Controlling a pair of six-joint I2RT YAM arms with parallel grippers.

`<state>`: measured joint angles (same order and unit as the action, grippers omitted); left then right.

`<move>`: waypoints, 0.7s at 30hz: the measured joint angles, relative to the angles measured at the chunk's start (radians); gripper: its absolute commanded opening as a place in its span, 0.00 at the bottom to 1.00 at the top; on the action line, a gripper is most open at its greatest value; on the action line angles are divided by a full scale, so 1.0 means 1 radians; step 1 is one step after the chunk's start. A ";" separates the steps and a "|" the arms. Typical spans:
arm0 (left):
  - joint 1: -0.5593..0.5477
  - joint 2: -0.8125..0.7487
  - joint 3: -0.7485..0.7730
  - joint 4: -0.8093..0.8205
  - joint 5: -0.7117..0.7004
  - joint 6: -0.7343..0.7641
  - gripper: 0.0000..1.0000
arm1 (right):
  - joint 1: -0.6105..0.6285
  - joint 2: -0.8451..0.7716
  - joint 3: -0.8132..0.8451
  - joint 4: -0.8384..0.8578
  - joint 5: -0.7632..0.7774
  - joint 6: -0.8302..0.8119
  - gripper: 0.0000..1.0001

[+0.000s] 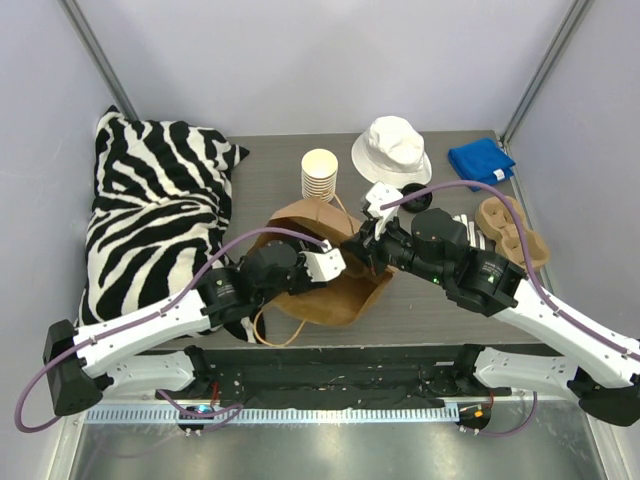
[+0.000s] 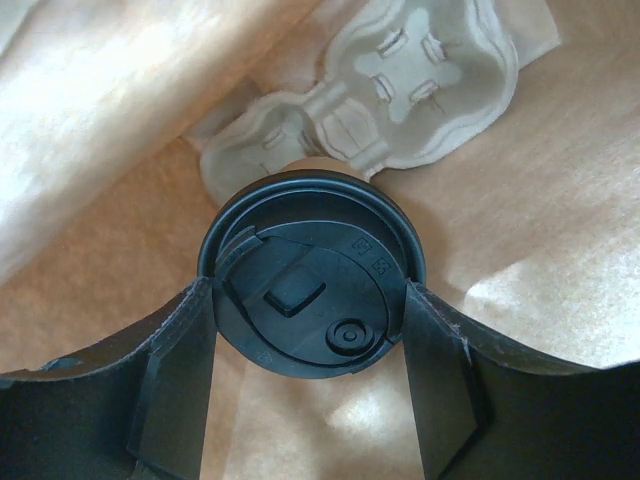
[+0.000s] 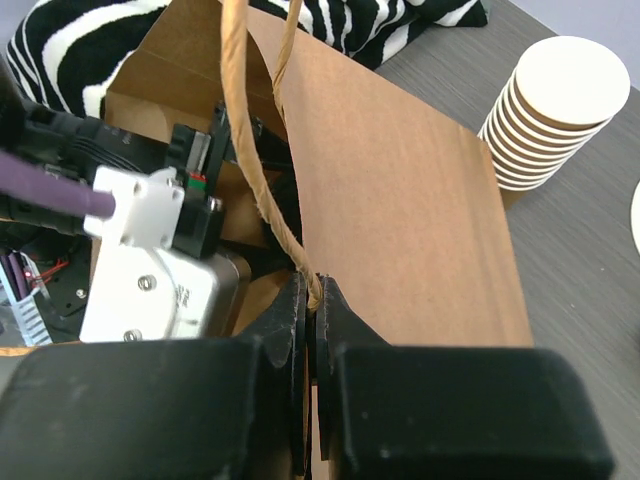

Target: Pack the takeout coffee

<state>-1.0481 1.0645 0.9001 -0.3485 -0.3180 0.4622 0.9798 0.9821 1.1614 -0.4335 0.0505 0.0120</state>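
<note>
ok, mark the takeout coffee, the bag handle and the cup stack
takeout coffee (image 2: 310, 300), left wrist view, centre of its black lid
bag handle (image 3: 250, 150), right wrist view, mid-run of the twine
cup stack (image 3: 560, 100), right wrist view, top cup

takeout coffee (image 2: 310, 275): visible in the left wrist view only, lid facing the camera, centre of frame. Round black plastic lid, seated, with a raised rim. Rectangular sip tab sits left of centre, small round dimple lower right. Thin tan sliver of cup shows past the lid's upper edge. Cup is inside the paper bag (image 2: 560, 200), with the left gripper (image 2: 305, 295) fingers touching the lid on both sides.
</note>
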 measured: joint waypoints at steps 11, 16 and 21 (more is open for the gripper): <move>0.000 -0.048 -0.026 0.075 0.149 0.165 0.00 | -0.032 0.000 0.000 0.015 -0.031 0.066 0.01; 0.000 -0.096 -0.040 0.023 0.243 0.263 0.00 | -0.039 0.000 0.000 0.016 -0.072 0.070 0.01; 0.000 -0.054 -0.040 -0.019 0.282 0.314 0.00 | -0.039 0.000 0.000 0.014 -0.124 0.060 0.01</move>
<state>-1.0481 1.0107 0.8597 -0.3679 -0.0364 0.7765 0.9405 0.9825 1.1618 -0.4194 -0.0738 0.0723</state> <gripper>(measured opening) 0.679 0.050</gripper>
